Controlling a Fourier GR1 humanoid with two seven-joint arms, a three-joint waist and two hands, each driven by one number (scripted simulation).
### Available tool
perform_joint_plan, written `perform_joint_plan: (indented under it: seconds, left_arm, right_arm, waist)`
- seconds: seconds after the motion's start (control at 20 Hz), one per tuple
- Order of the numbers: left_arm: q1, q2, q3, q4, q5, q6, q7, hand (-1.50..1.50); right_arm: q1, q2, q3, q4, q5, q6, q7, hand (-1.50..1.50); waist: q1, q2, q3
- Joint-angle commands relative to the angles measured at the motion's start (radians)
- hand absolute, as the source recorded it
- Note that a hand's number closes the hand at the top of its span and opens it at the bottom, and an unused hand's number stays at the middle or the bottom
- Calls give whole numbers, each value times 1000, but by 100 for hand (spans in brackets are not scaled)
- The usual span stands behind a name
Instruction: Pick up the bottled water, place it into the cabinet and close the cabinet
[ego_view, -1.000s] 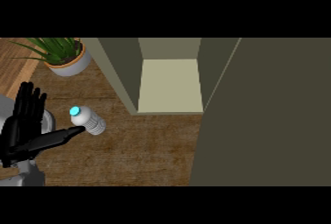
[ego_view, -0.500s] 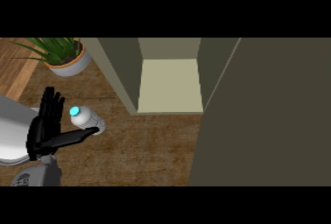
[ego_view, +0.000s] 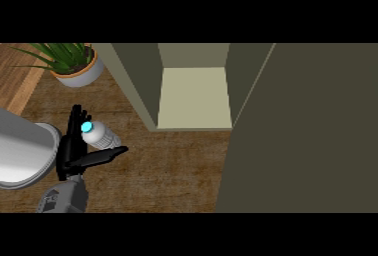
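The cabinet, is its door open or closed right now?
Open. The cabinet shows its pale inside shelf, and its door is swung out to the right. The bottled water is not inside yet; it sits by the left hand.

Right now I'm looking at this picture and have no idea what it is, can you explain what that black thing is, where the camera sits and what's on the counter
The camera sits at a humanoid robot's head, looking steeply down at a wooden counter. The black thing is the robot's left hand, on a grey forearm coming in from the lower edge. Its fingers stand behind a small water bottle with a blue cap, and its thumb reaches under it; the bottle is not clearly gripped yet. At the top left is a potted plant. The pale shelf in the middle is the inside of an open cabinet, and the big dark panel at right is its door. The right hand is out of view.
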Motion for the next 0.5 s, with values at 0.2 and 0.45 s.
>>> perform_joint_plan:
  seconds: [0.2, 0.45]
  left_arm:
    - [-76, 10, 16, 214, -8, 30, -132, -150]
    - [-64, 19, 41, 277, 18, 29, -196, -150]
  right_arm:
    - [-76, 4, -41, -76, 69, 10, 99, -150]
    - [18, -18, 71, -86, 136, -25, 31, -150]
  waist:
    - [5, 2, 0]
    - [2, -1, 0]
